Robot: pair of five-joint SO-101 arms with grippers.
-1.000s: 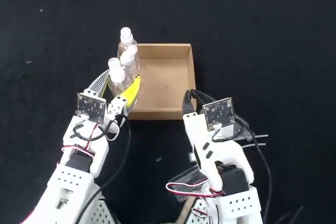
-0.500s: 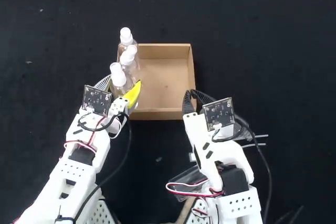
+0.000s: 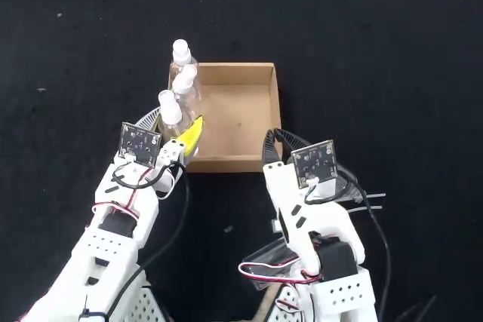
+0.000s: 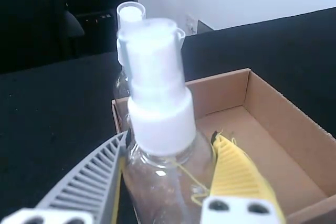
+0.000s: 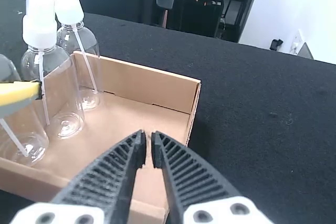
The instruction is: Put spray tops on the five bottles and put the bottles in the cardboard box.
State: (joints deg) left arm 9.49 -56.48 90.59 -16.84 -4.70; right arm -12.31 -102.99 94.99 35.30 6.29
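Note:
The cardboard box [image 3: 234, 69] lies open in the middle of the table. Three clear bottles with white spray tops stand in a row along its left wall: the far one [image 3: 181, 52], the middle one [image 3: 185, 79] and the near one [image 3: 170, 105]. My left gripper [image 4: 170, 140] is shut on the near bottle [image 4: 160, 108], grey finger on one side, yellow finger [image 3: 193, 133] on the other. In the right wrist view, that bottle [image 5: 16, 129] sits at the box's near left corner. My right gripper [image 5: 148, 139] is shut with nothing in it, over the box's front edge.
The right arm [image 3: 313, 165] stands just in front of the box's right front corner. Black cloth covers the table all around. Thin white spray-top tubes lie beside the right arm. The right half of the box floor [image 5: 131, 124] is bare.
The left arm has moved slightly down with the near bottle in its gripper, then held still. The right arm has not moved.

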